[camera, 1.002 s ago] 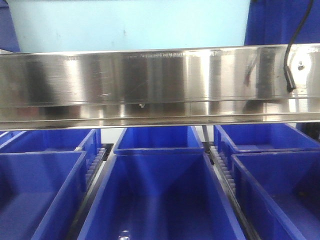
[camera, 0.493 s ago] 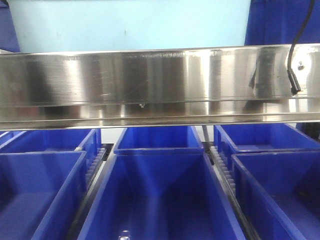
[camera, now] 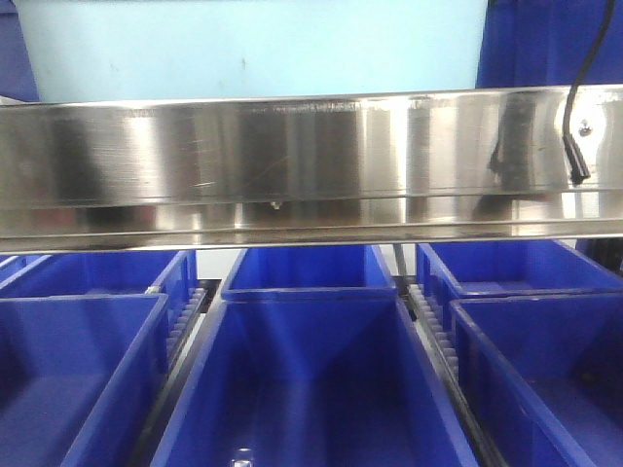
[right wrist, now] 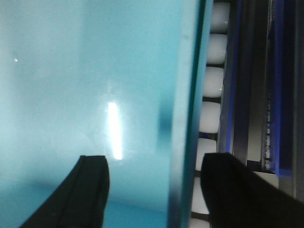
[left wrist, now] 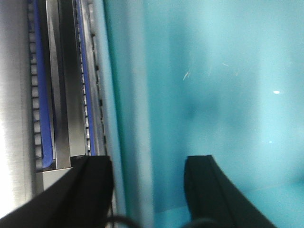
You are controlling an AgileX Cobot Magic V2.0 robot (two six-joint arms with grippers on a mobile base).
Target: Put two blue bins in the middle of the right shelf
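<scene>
A pale blue bin (camera: 253, 49) sits on the level above the steel shelf beam (camera: 292, 165) in the front view. Neither gripper shows there. In the left wrist view my left gripper (left wrist: 149, 190) is open, its black fingers (left wrist: 90, 190) straddling the bin's left wall (left wrist: 130, 118), one finger outside and one inside the bin. In the right wrist view my right gripper (right wrist: 156, 190) is open too, straddling the bin's right wall (right wrist: 187, 118). Gaps remain between the fingers and the wall on both sides.
Below the beam several dark blue bins (camera: 302, 379) stand in rows, split by roller rails (camera: 433, 331). White rollers (right wrist: 211, 85) run beside the pale bin's right wall, and a steel rail (left wrist: 57, 95) runs by its left. A black cable (camera: 576, 146) hangs at the right.
The black cable at the right of the front view has shifted slightly right and down. The bins and the beam have not moved.
</scene>
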